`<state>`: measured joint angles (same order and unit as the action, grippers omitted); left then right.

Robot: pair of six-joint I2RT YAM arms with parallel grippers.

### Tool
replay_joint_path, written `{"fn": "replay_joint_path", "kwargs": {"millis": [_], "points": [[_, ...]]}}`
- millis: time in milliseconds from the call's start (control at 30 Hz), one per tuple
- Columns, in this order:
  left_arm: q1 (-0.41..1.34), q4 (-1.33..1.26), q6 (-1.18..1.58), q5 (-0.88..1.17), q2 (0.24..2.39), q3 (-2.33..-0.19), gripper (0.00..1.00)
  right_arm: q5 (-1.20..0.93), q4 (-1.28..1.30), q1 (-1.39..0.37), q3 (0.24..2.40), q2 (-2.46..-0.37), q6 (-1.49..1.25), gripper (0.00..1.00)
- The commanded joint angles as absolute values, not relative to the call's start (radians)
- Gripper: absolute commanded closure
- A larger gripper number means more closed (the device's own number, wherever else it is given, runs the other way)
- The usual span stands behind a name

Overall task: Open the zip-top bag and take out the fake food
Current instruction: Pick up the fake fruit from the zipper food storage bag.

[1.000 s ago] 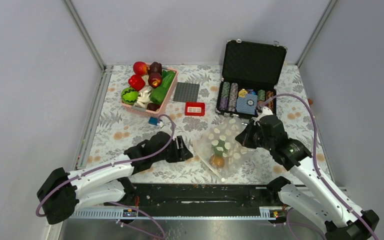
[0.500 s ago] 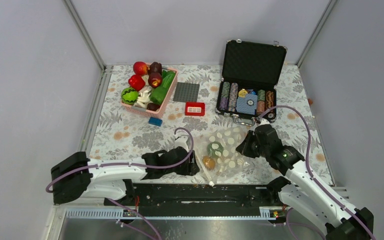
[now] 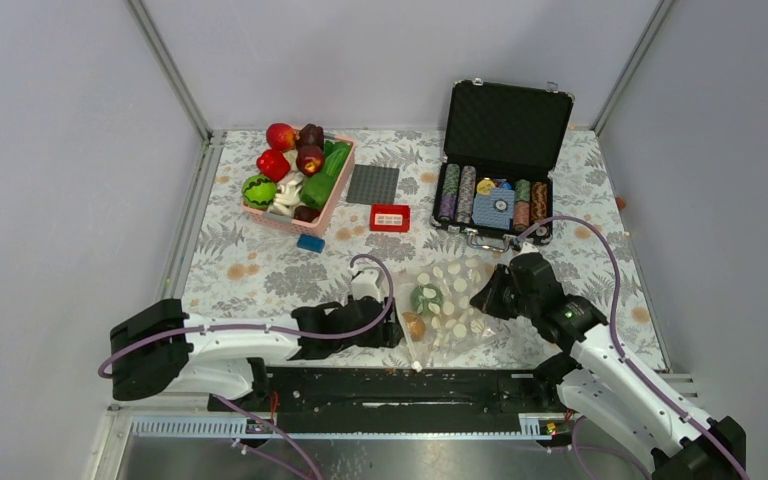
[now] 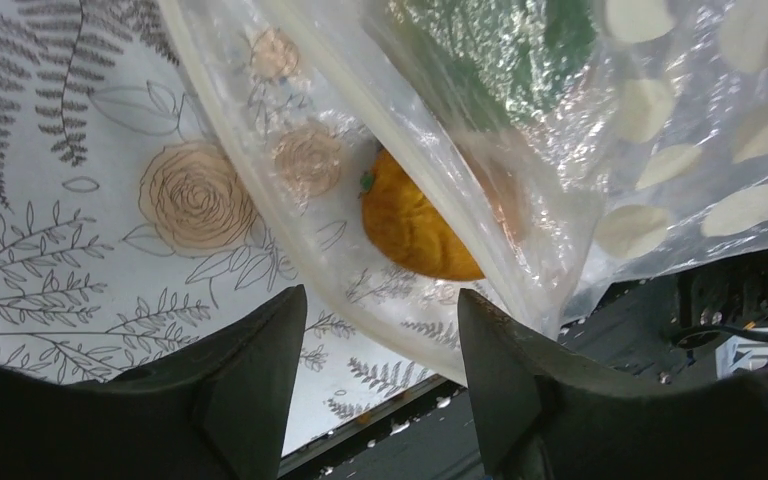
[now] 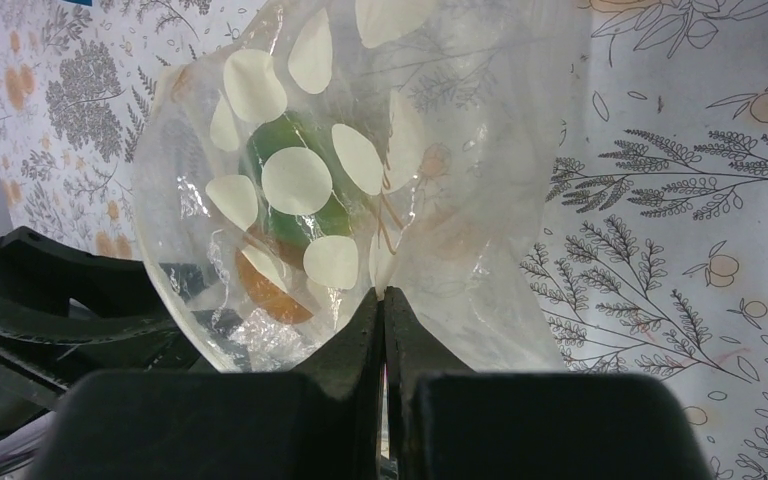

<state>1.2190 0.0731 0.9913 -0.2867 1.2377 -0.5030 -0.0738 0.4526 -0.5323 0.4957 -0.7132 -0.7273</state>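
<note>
right gripper (image 5: 383, 300) pinching zip-top bag (image 3: 447, 305) right edge; left gripper (image 4: 375, 335) spread at near-left edge, bag possibly unopened; fake food (image 4: 415, 225) inside, removal left.

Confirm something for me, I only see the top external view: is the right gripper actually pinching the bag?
Observer: Yes, the right wrist view shows the right gripper shut on a fold of the zip-top bag.
Operator: And the left?
Observer: The left gripper is open; the bag's edge passes between its fingers, unpinched.
Operator: What's inside?
Observer: An orange piece right by the left fingers, a green piece beyond it.
</note>
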Motion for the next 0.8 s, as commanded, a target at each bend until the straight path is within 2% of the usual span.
{"fn": "replay_joint_path", "kwargs": {"millis": [0, 300, 767], "points": [[1.224, 0.054, 0.956, -0.366, 1.242, -0.576, 0.41, -0.104, 0.42, -0.541, 0.482, -0.7, -0.743, 1.0], [1.229, 0.004, 0.917, -0.363, 1.22, -0.569, 0.36, -0.115, 0.411, -0.541, 0.456, -0.695, -0.754, 1.0], [1.232, -0.058, 0.893, -0.341, 1.31, -0.624, 0.34, -0.146, 0.385, -0.541, 0.438, -0.712, -0.761, 1.0]]}}
